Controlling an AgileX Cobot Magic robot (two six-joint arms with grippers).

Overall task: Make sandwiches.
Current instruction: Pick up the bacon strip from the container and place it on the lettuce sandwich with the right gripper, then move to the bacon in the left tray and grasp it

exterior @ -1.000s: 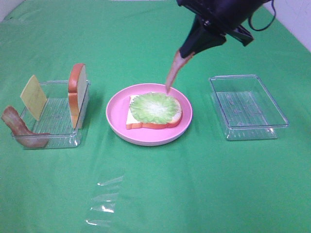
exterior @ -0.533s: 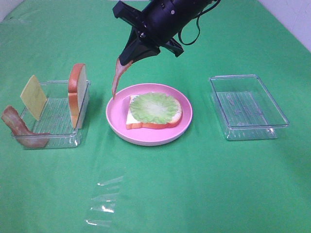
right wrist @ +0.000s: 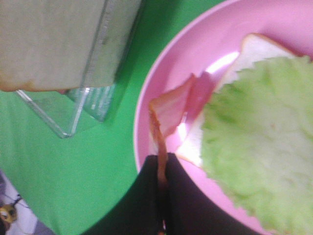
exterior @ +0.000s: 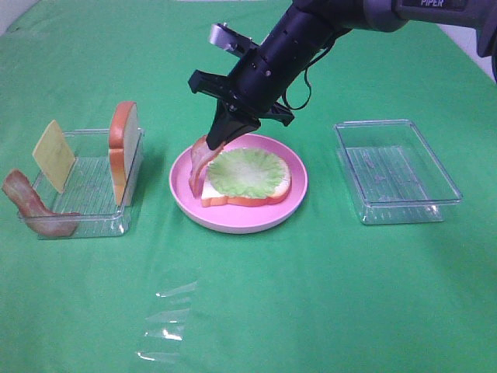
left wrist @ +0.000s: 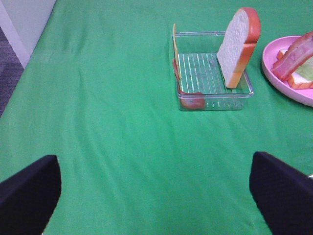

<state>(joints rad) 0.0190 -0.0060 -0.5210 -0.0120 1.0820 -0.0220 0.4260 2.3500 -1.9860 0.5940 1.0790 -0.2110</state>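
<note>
The right tool (exterior: pixel 218 140) reaches down over the left part of the pink plate (exterior: pixel 233 225), its jaws pressed together on the top end of a bacon strip (exterior: pixel 198 165). The strip hangs down and bends at its lower end beside the left edge of the sandwich (exterior: pixel 247 177). It seems to rest on the plate there, though the right wrist view is too blurred to say whether it also lies on the bread. The sandwich sits in the middle of the plate and so far is one white bread slice with a brown crust and a round leaf of lettuce (exterior: pixel 248 171) on top. To the left of the plate on the green surface (exterior: pixel 311 311) is a clear tray (exterior: pixel 85 227). It holds a second bread slice (exterior: pixel 124 148) standing on edge against its right wall, a cheese square (exterior: pixel 53 155) leaning at the left side, and another bacon piece (exterior: pixel 31 206) draped over the tray's outer corner. A second clear tray (exterior: pixel 446 186) lies well to the right of the plate. The left tool (left wrist: pixel 156 196) hangs above bare cloth, well apart from the first tray, with its fingers (left wrist: pixel 29 191) spread wide and nothing between them.
</note>
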